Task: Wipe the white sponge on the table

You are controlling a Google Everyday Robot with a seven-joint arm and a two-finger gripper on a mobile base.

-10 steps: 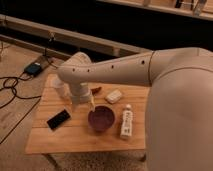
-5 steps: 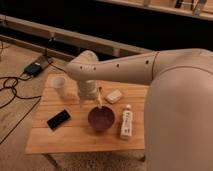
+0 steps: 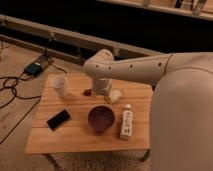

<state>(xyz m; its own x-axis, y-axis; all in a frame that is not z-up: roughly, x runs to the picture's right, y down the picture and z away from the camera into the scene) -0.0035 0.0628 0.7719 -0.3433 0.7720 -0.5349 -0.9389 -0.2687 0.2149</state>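
Note:
The white sponge (image 3: 116, 96) lies on the far middle of the wooden slatted table (image 3: 75, 137), an off-white block partly covered on its left by my arm. My gripper (image 3: 104, 90) hangs from the pale wrist just left of the sponge, well above the tabletop. Its jaws stand open and I see nothing held in them. Whether it touches the sponge I cannot tell.
A purple bowl (image 3: 101, 118) stands near the table's middle, with a long white labelled tube (image 3: 126, 123) to its right. A black phone (image 3: 58, 119) lies front left, a white cup (image 3: 59, 85) far left, a small red object (image 3: 88, 92) by the gripper. Cables (image 3: 15, 85) cross the floor at left.
My arm has swung right across the table's far side, from over the white cup to beside the sponge. The cup now stands uncovered. Nothing on the table has shifted.

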